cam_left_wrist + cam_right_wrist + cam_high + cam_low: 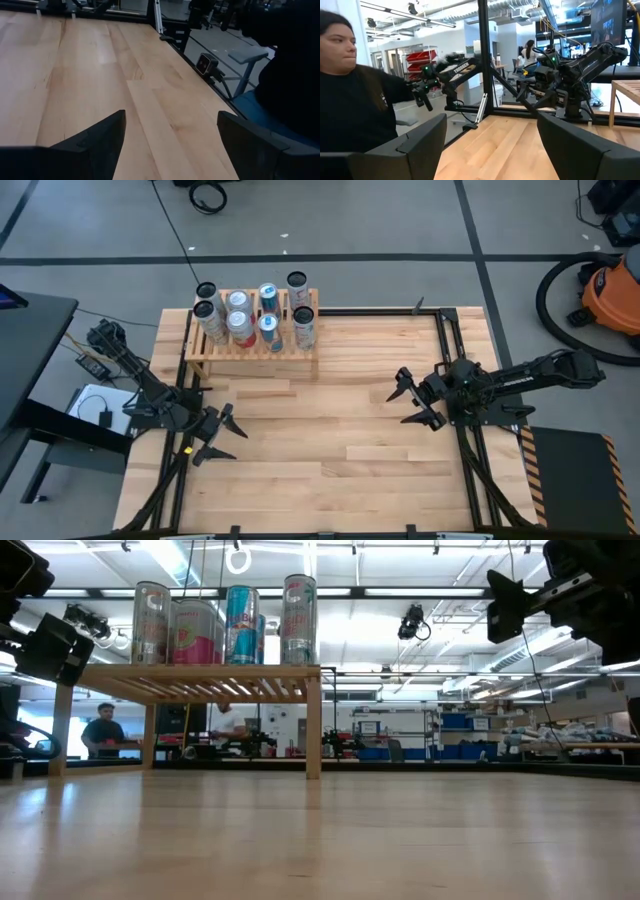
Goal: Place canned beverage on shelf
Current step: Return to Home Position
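The pale slatted wooden shelf point(252, 348) stands at the table's far left; in the low view point(200, 680) it stands on its legs. Several cans point(256, 316) stand upright on its top, and show in a row in the low view point(240, 625). My left gripper point(222, 438) is open and empty over the table's left side, near the front. My right gripper point(412, 400) is open and empty over the table's right side. The left wrist view shows bare tabletop between its open fingers point(170, 145).
A dark metal frame point(450, 360) runs along the table's far and right edges. A person in dark clothes point(350, 105) shows beside the table in the right wrist view. Bare plank tabletop point(330, 450) lies between the two arms.
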Available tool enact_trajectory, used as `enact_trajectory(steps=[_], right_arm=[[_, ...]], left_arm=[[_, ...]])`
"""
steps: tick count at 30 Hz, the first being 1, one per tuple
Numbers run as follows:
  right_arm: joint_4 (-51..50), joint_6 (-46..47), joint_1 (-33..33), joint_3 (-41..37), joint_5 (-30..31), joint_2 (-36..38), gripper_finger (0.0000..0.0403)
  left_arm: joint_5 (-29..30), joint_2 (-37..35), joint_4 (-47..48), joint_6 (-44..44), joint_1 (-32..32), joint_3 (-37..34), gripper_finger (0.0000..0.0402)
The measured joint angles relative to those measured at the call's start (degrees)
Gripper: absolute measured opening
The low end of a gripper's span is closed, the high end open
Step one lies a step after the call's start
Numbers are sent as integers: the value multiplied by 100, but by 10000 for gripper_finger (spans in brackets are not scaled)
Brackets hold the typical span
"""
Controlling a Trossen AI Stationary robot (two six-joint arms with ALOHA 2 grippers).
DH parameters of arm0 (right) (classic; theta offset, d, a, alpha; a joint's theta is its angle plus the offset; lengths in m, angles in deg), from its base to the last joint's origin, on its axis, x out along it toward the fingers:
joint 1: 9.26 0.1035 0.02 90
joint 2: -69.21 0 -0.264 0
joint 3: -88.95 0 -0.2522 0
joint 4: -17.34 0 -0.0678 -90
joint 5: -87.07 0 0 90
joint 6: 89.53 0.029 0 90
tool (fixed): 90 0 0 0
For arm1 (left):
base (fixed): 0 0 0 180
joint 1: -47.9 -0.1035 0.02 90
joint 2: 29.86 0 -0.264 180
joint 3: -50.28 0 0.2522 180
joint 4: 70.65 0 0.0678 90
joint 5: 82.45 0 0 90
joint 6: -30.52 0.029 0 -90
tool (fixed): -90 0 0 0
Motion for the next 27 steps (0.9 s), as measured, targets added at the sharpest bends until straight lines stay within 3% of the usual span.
enact_trajectory(steps=[10,27], right_arm=[[-47,-4,0,2,-2,311,321],[-53,-11,0,2,-4,2210,321]], left_arm=[[0,-49,-13,0,0,-2,316],[2,-1009,-11,-2,0,-4,316]])
